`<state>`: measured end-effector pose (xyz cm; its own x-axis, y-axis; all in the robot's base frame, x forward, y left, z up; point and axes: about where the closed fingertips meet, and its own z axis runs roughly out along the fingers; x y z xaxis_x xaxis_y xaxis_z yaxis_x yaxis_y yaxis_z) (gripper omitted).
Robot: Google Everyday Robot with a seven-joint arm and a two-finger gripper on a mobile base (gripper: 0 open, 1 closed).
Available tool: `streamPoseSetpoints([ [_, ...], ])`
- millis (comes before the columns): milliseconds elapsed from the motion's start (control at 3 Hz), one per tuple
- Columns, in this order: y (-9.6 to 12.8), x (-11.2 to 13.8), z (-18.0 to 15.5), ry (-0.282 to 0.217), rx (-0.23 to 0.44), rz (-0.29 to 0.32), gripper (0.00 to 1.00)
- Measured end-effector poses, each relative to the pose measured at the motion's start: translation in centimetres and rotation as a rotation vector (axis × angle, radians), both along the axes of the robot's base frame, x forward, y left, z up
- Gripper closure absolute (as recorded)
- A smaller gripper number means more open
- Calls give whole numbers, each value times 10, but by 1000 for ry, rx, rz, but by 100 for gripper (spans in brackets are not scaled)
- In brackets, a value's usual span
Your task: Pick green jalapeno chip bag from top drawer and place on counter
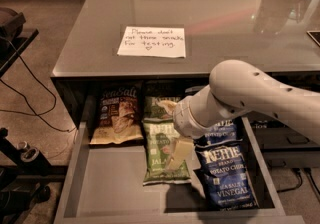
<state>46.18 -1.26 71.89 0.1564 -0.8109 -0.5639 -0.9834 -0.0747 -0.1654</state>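
The green jalapeno chip bag [157,162] lies flat in the middle of the open top drawer [110,185]. A second green Kettle bag [156,108] lies just behind it. My gripper [172,130] reaches in from the right and hangs over the green bag. Its fingers are open, with one cream finger [179,152] on the bag's right half and the other near the rear green bag. It holds nothing. The grey counter [235,23] above the drawer bears a white handwritten note [152,41].
A tan-brown Sea Salt bag [117,118] lies at the drawer's back left. A dark blue Sea Salt Vinegar bag [227,178] lies at the right, with another blue bag [223,129] behind it under my arm. Cables and dark equipment [20,158] stand on the floor at left.
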Motion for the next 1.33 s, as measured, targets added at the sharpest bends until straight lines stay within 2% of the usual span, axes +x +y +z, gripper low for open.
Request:
streamPoseSetpoints([
  [333,-7,22,-25,18,24,-32,0],
  [667,-15,34,-51,65,57,-77,0],
  [1000,-18,40,-71,106,75,-99,0],
  [1333,-13,40,-86,146,86,-95,0],
])
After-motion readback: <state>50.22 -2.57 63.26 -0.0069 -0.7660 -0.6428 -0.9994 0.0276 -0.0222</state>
